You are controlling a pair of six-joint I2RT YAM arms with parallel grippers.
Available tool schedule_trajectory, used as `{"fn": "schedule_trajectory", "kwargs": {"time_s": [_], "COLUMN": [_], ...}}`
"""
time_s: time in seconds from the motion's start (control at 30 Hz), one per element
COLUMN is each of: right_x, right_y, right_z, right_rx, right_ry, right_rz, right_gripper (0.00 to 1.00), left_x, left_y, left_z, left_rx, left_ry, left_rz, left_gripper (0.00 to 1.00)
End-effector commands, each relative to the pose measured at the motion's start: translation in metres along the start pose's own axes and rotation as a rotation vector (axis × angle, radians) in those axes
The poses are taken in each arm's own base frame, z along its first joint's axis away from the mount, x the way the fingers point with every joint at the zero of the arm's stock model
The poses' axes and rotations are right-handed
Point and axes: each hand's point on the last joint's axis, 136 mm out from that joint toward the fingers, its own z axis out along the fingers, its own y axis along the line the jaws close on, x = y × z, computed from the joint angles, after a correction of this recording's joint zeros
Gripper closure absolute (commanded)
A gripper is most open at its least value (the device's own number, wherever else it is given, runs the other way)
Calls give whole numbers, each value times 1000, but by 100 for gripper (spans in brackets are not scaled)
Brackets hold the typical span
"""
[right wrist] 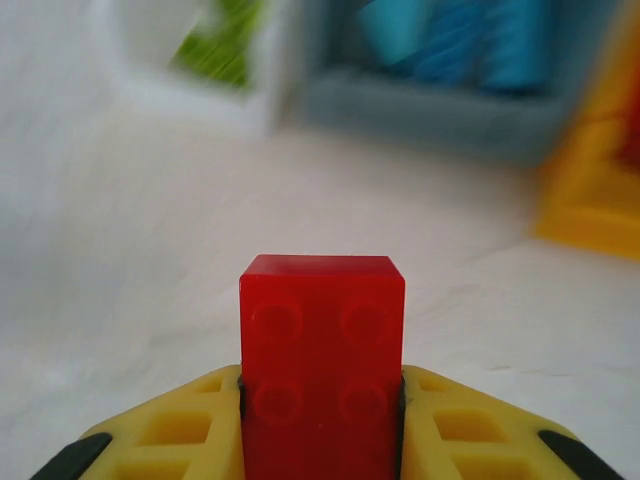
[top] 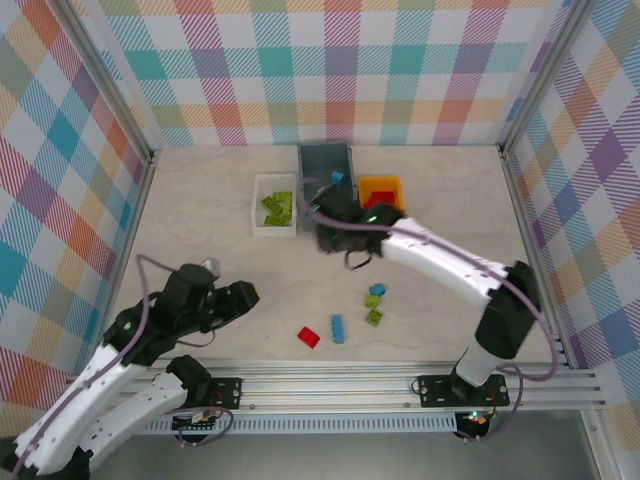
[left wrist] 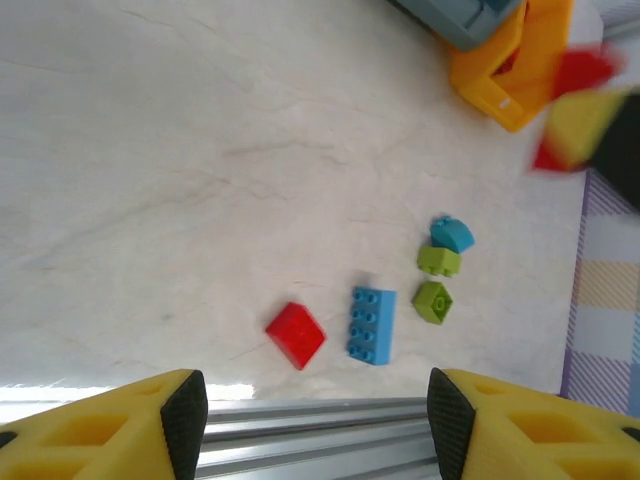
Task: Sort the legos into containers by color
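From above, your right tool hangs over the table, just in front of the three containers: the white tray with green bricks, the grey bin with blue ones, and the orange bin. Your left tool is raised at the near left, well apart from the five loose bricks near the front rail.

In the left wrist view, the left tool stands wide and empty. Ahead of it lie a loose red brick, just beside it a long blue brick, then two green bricks and a small blue brick in a tight cluster. I'd judge the loose red brick the easy pick. It stands clear enough to close across its flat sides.

In the right wrist view, the right tool is clamped on a held red brick, with a yellow finger pressing each side and the studs facing the camera. The orange bin is ahead to the right.

These bricks should be light, rigid and smooth. Hold them on the two flat parallel faces, never on the corners, or one may twist out. A drop should do the brick no harm, though it may bounce out of a shallow bin, so release low.
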Motion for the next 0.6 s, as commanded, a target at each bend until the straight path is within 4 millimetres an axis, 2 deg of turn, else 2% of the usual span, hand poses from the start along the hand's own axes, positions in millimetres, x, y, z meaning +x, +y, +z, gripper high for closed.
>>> {"fn": "schedule_trajectory", "kwargs": {"time_s": [0.0,0.1,0.23,0.43,0.57], "right_x": [6,-18,-43,-70,-75], "right_y": [-50,-86,-125,-157,-174], "right_z": [25,43,76,121,139], "right_rx": [77,136,211,277,312], "right_ry": [85,84,107,146,184], "right_rz": [41,106,142,126,132], "right_gripper": [72,72,71,71,68], "left_x": [-20,-26,-19,-3,1], "left_y": [-67,-102,-142,-186,-199], "left_z": [17,42,77,126,149], "left_rx": [193,191,137,134,106], "left_ry": [-26,-34,-48,-48,-36], "left_rz": [77,153,282,347,363], "left_gripper": [39,39,40,40,41]}}
